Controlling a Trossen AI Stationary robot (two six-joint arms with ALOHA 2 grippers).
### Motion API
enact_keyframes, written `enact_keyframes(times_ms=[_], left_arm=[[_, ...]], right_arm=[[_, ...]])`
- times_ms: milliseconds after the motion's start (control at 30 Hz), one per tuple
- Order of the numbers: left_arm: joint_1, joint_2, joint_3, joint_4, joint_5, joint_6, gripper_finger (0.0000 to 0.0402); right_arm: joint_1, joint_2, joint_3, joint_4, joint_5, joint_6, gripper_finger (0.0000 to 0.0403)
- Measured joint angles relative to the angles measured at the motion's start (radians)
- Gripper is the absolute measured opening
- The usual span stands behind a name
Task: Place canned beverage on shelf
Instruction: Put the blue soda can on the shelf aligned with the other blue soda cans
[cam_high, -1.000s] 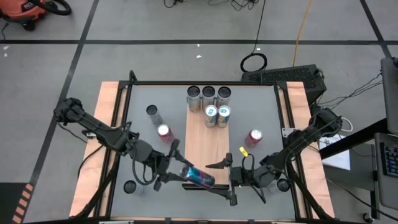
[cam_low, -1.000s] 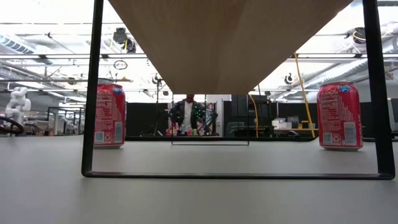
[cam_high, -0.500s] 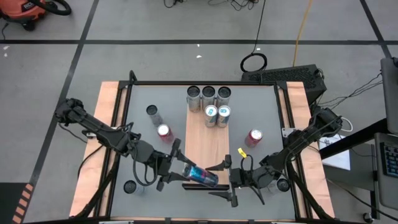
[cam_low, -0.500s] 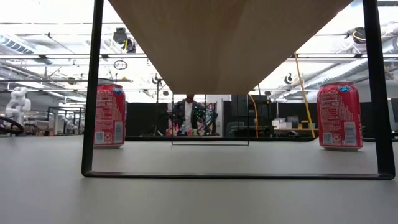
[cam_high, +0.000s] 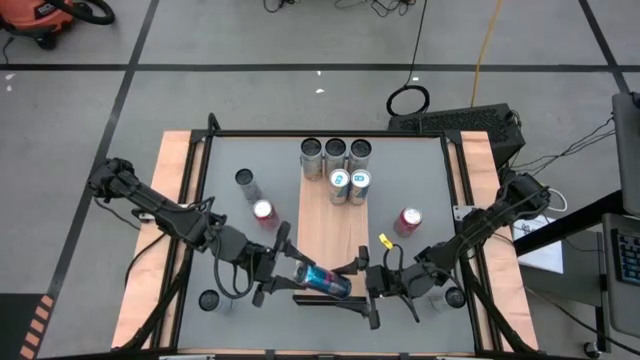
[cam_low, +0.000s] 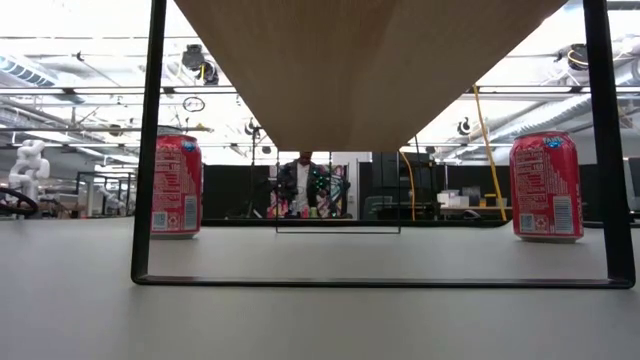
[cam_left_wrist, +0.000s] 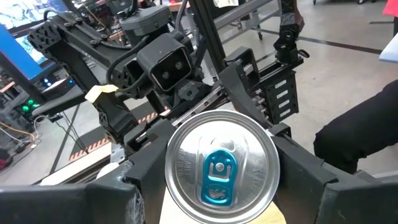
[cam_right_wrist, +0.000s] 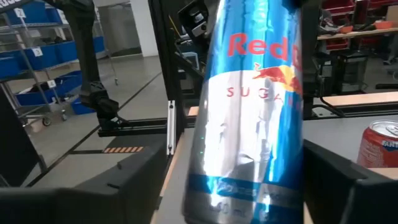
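A blue-and-silver beverage can (cam_high: 322, 281) lies about level in the air over the near end of the wood-grain shelf (cam_high: 330, 225). My left gripper (cam_high: 298, 277) is shut on its top end, whose lid (cam_left_wrist: 221, 168) faces the left wrist camera. My right gripper (cam_high: 353, 290) comes from the table's right. It is open, with a finger on each side of the can's bottom end (cam_right_wrist: 242, 186). A strip of shelf shows between one finger (cam_right_wrist: 124, 186) and the can. My left gripper pinches the can's top end (cam_left_wrist: 174, 186) between its two fingers, one on each side of the lid's rim. The fingers come about level from the table's left and lie along the can. The can is lifted clear of the shelf, its bottom end pointing to the table's right.
Several cans (cam_high: 335, 165) stand at the shelf's far end. On the grey tabletop stand two red cans (cam_high: 263, 211) (cam_high: 407, 221) and a grey one (cam_high: 245, 180). Two more cans (cam_high: 208, 298) (cam_high: 455, 297) stand near the front corners. The shelf's dark legs (cam_low: 150, 150) flank the low view.
My right gripper has stayed in about the same place, at the can's bottom end. Its fingers have come slightly closer together. The can stays held level by my left gripper.
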Motion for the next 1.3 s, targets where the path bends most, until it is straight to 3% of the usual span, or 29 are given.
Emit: enact_keyframes(times_ms=[300,567,1000,1300], left_arm=[[0.001,-0.001,0.0,-0.005,0.003,-0.001,0.0226],[0.001,-0.001,0.0,-0.005,-0.002,-0.011,0.0231],[0.002,-0.003,0.001,0.036,-0.077,-0.093,0.0359],[0.003,-0.002,0.001,0.014,-0.082,-0.141,0.0377]], right_arm=[[-0.009,0.0,-0.001,-0.001,-0.041,0.002,0.0207],[-0.011,0.0,-0.001,-0.001,-0.046,-0.002,0.019],[-0.011,-0.028,-0.002,-0.002,-0.026,-0.097,0.0188],[-0.008,-0.028,-0.002,-0.005,0.008,-0.164,0.0187]])
